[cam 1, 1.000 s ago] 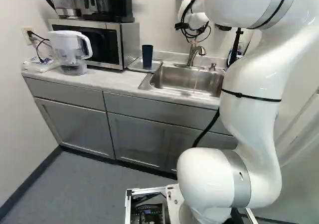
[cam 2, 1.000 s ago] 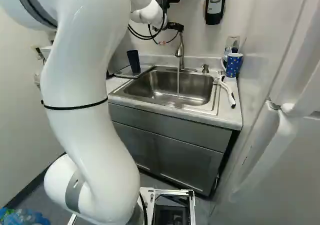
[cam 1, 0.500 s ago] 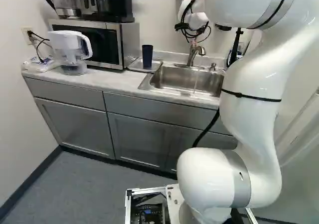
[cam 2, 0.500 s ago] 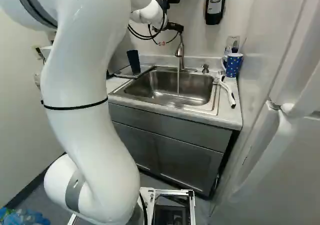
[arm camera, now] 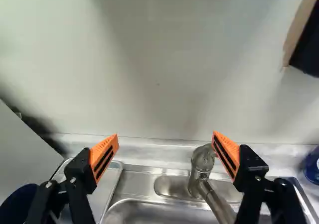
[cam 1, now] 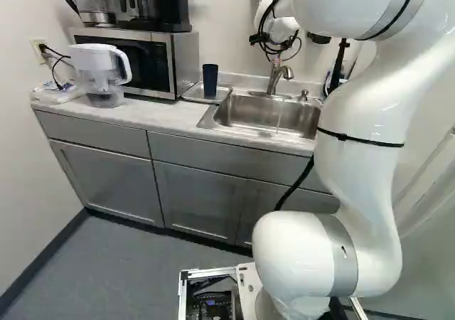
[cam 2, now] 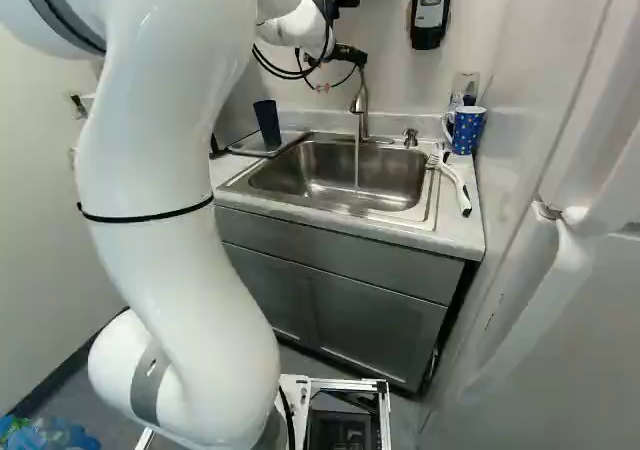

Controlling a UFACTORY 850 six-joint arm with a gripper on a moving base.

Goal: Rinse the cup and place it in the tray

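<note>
In the right base view my gripper (cam 2: pixel 350 55) is at the top of the faucet (cam 2: pixel 361 100), its fingers small there. A thin stream of water (cam 2: pixel 356 165) falls from the spout into the sink (cam 2: pixel 270 177). The dark blue cup (cam 2: pixel 267 123) stands upright on the metal tray (cam 2: pixel 242 148), left of the sink. In the wrist view the gripper (arm camera: pixel 166 139) is open, its orange pads wide apart with nothing gripped; the faucet (arm camera: pixel 202 165) rises near one finger, and the cup (arm camera: pixel 19 204) is partly visible beyond the other finger, beside the tray (arm camera: pixel 113 179).
A microwave (cam 1: pixel 174 57) and a white pitcher (cam 1: pixel 99 67) stand on the counter (cam 1: pixel 167 117). Right of the sink are a blue dotted mug (cam 2: pixel 467 130), a white-handled brush (cam 2: pixel 458 185) and a soap pump (cam 2: pixel 410 137). A dispenser (cam 2: pixel 430 10) hangs on the wall.
My arm's near upper links have shifted slightly, leftward in the right base view. The cup, the tray and the base have stayed put, and water keeps running.
</note>
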